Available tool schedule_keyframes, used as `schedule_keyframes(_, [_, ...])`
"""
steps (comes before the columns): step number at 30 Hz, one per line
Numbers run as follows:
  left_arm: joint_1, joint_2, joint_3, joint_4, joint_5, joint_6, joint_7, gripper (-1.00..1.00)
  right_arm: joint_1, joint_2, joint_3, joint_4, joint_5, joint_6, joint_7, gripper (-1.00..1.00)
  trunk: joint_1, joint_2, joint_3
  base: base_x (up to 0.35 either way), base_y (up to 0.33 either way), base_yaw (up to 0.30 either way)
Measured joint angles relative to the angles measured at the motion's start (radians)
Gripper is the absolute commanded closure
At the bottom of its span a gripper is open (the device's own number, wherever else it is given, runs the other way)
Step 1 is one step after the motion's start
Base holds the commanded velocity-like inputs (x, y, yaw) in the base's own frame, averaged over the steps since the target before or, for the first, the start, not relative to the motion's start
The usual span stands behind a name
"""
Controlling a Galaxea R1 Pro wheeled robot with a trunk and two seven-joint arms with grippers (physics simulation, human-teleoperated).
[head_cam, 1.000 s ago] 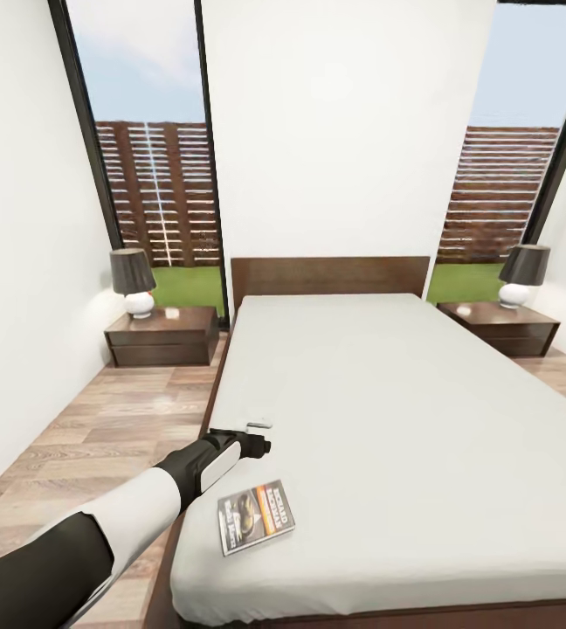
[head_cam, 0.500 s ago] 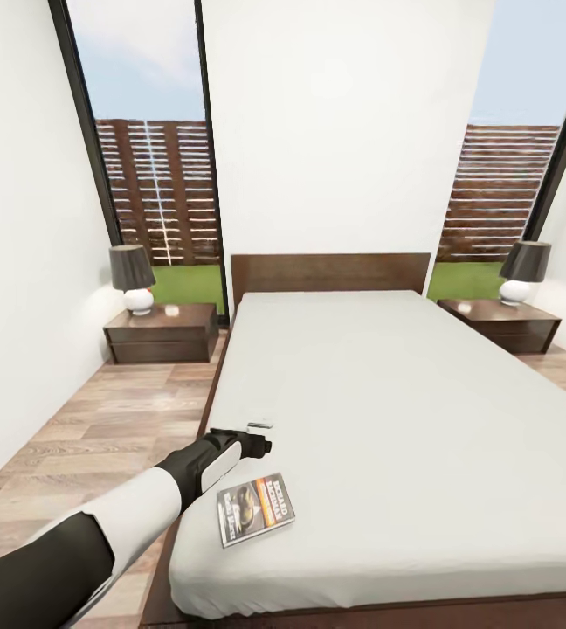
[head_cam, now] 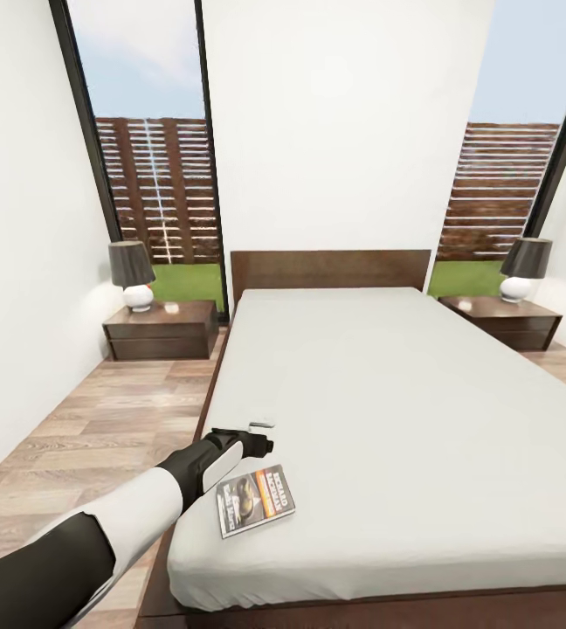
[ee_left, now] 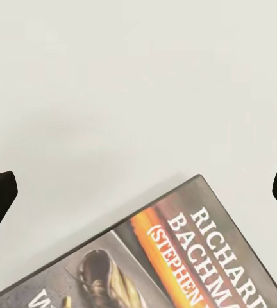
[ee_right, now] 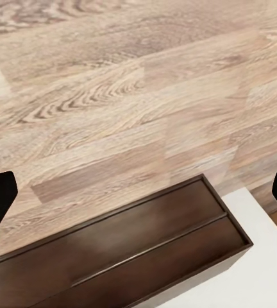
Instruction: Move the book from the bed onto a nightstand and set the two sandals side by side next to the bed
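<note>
Book (head_cam: 255,500) flat on bed (head_cam: 423,411), near foot-end left corner; cover reads "RICHARD BACHMAN", "(STEPHEN" on orange band. Your left claw (head_cam: 261,434) hovers just beyond it, fingers spread. Your right claw (ee_right: 138,199) spread above floor (ee_right: 113,96).

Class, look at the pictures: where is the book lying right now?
In the head view, the book lies flat on the bed, near its lower left corner, just beneath the left gripper.

I see a dark-shaded lamp (head_cam: 132,275) by the left window and another lamp (head_cam: 524,269) at the right.
</note>
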Motion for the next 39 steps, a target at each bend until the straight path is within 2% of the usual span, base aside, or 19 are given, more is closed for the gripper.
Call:
schedule_keyframes(4, [0.0, -0.001, 0.0, -0.002, 0.0, 0.0, 0.0, -1.0, 0.0, 0.0, 0.0, 0.0, 0.0, 0.0, 0.0, -1.0, 0.015, -0.028, -0.013, 0.0, 0.0, 0.0])
schedule_keyframes(28, [0.0, -0.004, 0.0, -0.007, 0.0, -0.025, -0.001, -1.0, 0.0, 0.001, 0.0, 0.0, 0.0, 0.0, 0.0, -1.0, 0.015, -0.028, -0.013, 0.0, 0.0, 0.0])
schedule_keyframes(39, [0.0, -0.004, 0.0, -0.006, 0.0, -0.031, -0.001, -1.0, 0.0, 0.001, 0.0, 0.0, 0.0, 0.0, 0.0, -1.0, 0.058, -0.105, -0.047, 0.0, 0.0, 0.0])
